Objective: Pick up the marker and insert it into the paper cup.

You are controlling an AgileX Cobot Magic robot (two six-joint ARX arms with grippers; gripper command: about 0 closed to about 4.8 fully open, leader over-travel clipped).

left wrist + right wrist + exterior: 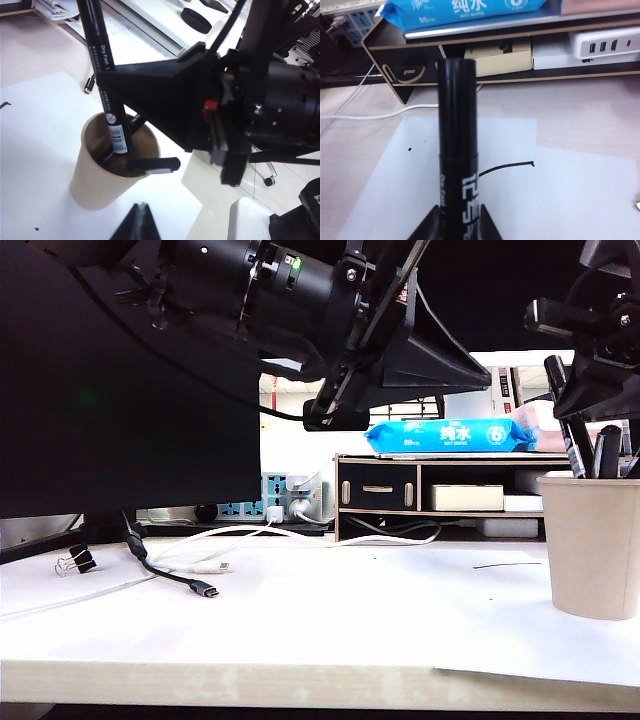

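Nearest to the exterior view, the table [300,640] carries a loose black cable [180,575], clear of the work. At its right side stands the paper cup [592,540], upright. The marker [565,420] stands steeply in it, lower end inside the wall and upper half above the rim.

The right gripper [456,225] is directly over the cup mouth, its fingers flanking the barrel about midway up. We cannot tell whether they press the barrel or stand just off it. The left gripper [137,220] hangs beside the cup, tips pressed together on nothing.

We judge the marker light, rigid and smooth-skinned, so liable to slip. It is best taken across the mid-barrel, squarely. The cup is light and thin-walled. A sideways nudge could tip it.

Behind, well apart, a shelf [380,490] bears a blue wet-wipes pack [450,435].
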